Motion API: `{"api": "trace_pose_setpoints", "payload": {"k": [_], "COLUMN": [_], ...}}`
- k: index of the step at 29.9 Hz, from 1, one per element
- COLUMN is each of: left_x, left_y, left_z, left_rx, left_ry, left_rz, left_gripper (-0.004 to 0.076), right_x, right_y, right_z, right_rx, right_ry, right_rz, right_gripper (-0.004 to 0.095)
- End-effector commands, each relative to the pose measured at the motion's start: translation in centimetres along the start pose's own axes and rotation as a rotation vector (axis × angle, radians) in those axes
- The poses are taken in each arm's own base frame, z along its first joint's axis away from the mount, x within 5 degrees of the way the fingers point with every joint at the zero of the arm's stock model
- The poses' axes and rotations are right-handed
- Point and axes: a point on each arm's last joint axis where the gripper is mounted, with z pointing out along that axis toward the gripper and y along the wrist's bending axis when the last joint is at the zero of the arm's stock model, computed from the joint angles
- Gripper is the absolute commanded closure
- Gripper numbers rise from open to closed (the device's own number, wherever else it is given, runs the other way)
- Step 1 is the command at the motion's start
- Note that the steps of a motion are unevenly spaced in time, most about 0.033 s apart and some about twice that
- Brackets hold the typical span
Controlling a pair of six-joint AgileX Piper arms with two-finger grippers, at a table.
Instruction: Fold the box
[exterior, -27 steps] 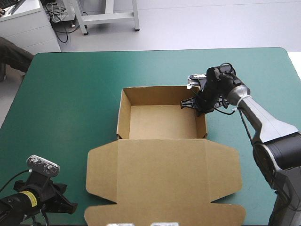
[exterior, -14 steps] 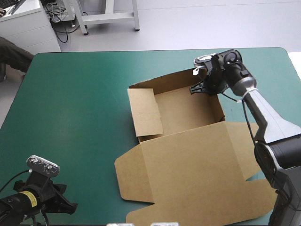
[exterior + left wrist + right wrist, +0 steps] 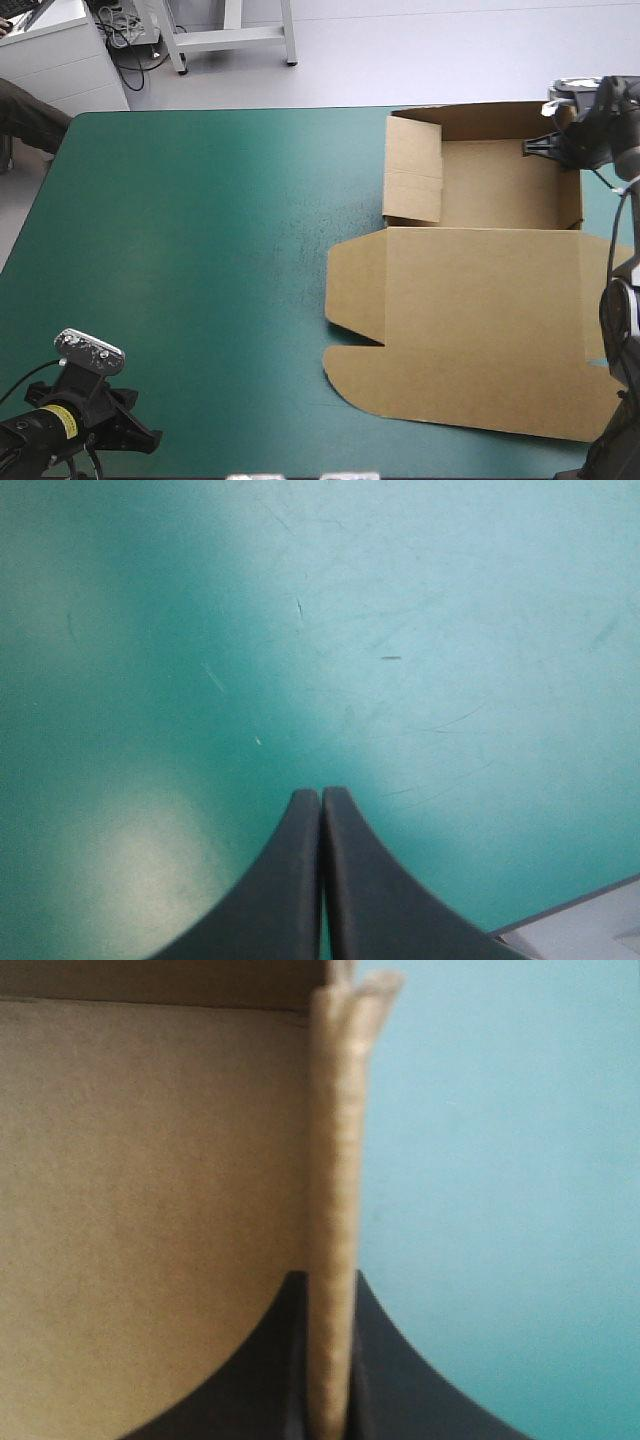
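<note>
At the tabletop's (image 3: 200, 250) far right corner sits the brown box (image 3: 500, 185), an open tray, its lid (image 3: 470, 330) flat toward the near edge. The right tool (image 3: 330, 1282) is clamped on the box's right wall (image 3: 332, 1140); the left tool (image 3: 320, 792), pressed together, hovers over bare tabletop.

Table (image 3: 200, 250) with teal-green cover (image 3: 400, 630), finely scratched. One thing lies on it, the brown box (image 3: 470, 300), on the right half. The open tray (image 3: 500, 185) sits at the far right corner, back wall along the far edge. The lid (image 3: 480, 350) lies flat toward the near edge.
</note>
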Motion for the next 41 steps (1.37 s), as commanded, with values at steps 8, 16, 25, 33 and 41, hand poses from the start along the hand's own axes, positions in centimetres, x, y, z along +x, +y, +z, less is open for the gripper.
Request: {"api": "trace_pose_setpoints", "payload": {"k": [8,16,25,33,41], "left_x": [-0.9,-0.9,-0.9,-0.9,-0.9], "left_y": [0.1,0.1,0.1,0.1,0.1], "left_z": [-0.5,-0.5,-0.5,-0.5,-0.5], "left_rx": [-0.013,-0.011,-0.011,-0.011,-0.011], "left_ry": [-0.074,-0.074,-0.072,-0.072,-0.07], "left_rz": [0.001,0.0,-0.011,-0.023,-0.023], "left_gripper": [0.0756,0.0756,0.0756,0.0756,0.0756], "right_x": [1.6,3.0,3.1,2.8,1.7], "right_y": [-10.3,-13.8,-14.3,-14.3,-13.5], "right_z": [-2.9,0.3,2.4,1.4,-3.1], "right_rx": [0.087,0.08,0.076,0.074,0.041], "right_ry": [-0.076,0.007,0.031,0.028,-0.078], "right_rz": [0.203,0.282,0.243,0.216,0.221], "right_gripper": [0.0931,0.0931,0.0675,0.0176,0.0211]}}
